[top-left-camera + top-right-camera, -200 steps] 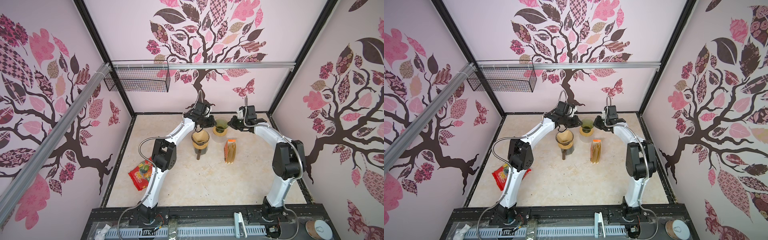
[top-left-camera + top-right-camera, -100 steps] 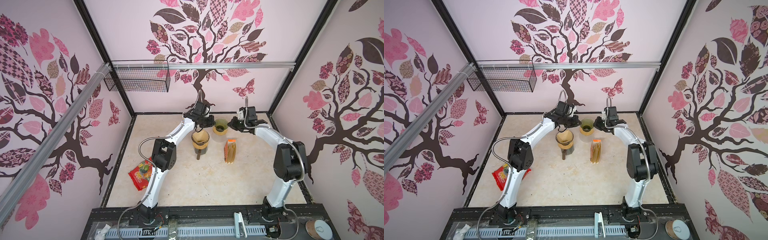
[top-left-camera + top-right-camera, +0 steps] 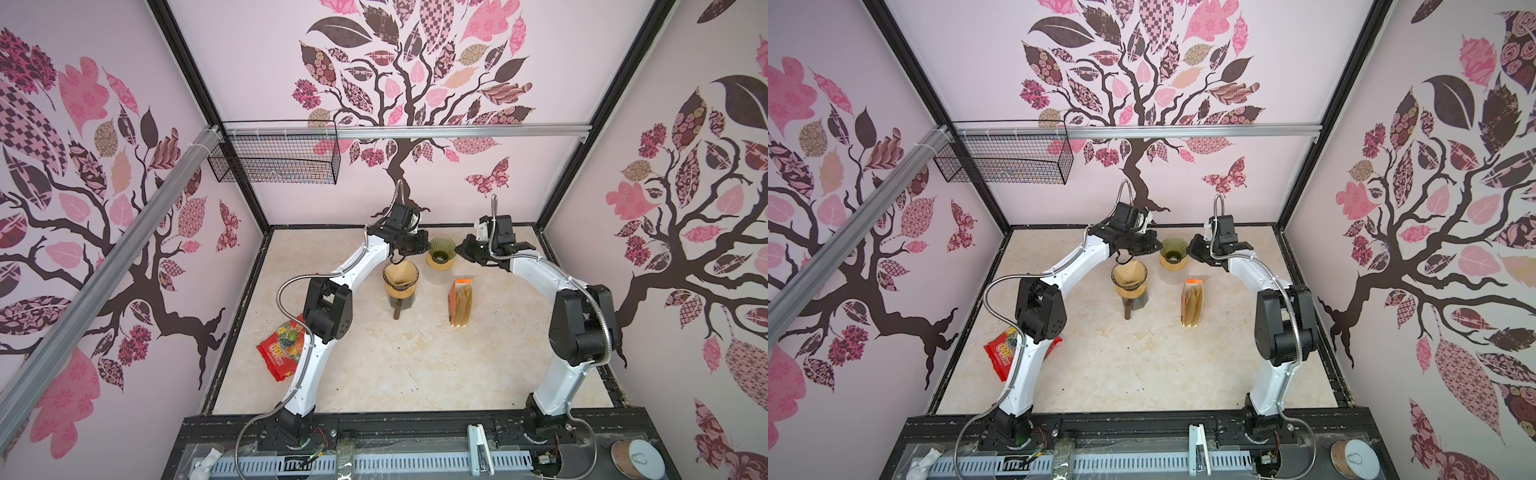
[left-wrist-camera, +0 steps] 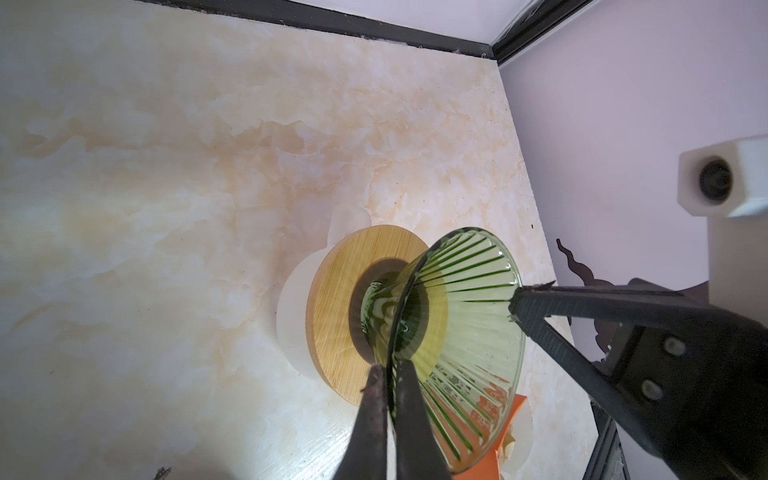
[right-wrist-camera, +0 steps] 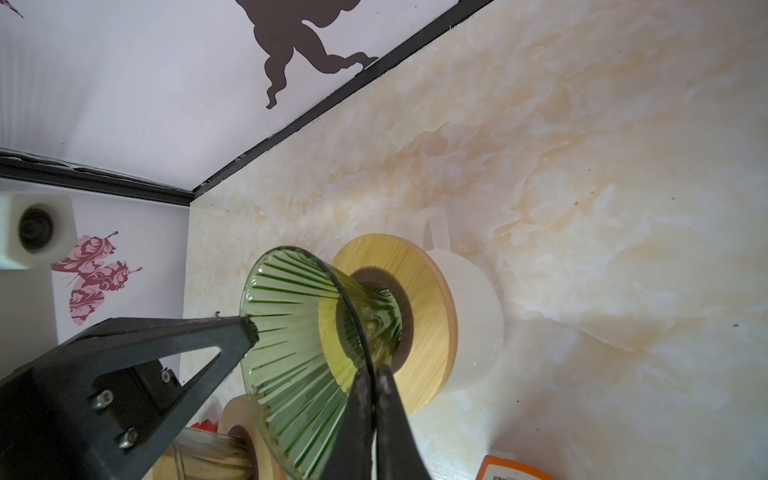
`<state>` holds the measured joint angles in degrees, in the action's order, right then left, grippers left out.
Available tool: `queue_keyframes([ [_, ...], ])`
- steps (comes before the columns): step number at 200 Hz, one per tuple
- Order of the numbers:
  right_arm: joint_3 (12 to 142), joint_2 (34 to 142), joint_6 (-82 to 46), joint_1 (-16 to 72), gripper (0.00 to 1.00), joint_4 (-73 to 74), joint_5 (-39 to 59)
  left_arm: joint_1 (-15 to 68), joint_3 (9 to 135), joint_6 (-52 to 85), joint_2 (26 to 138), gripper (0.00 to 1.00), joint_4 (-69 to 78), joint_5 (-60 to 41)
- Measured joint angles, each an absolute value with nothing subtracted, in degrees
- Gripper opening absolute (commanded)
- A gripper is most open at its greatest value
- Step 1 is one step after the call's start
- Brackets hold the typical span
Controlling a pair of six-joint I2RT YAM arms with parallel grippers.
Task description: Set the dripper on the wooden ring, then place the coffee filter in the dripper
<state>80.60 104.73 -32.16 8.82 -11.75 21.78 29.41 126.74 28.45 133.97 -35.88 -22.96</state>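
Jaws of left gripper (image 4: 390,374) and right gripper (image 5: 372,374) are pinching the ribbed green glass dripper (image 4: 469,291) cone atop a round wooden disc (image 4: 332,299).

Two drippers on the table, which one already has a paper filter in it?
The front dripper: a brown paper filter lines it. The green ribbed dripper behind it is empty.
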Motion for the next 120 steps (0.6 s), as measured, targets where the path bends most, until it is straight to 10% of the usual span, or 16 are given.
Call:
queue_keyframes([
  [120,80.6,104.7,-33.0,8.8,0.05,-12.3,22.0,29.3,127.1,28.2,134.1,0.04,-36.4,-23.1],
])
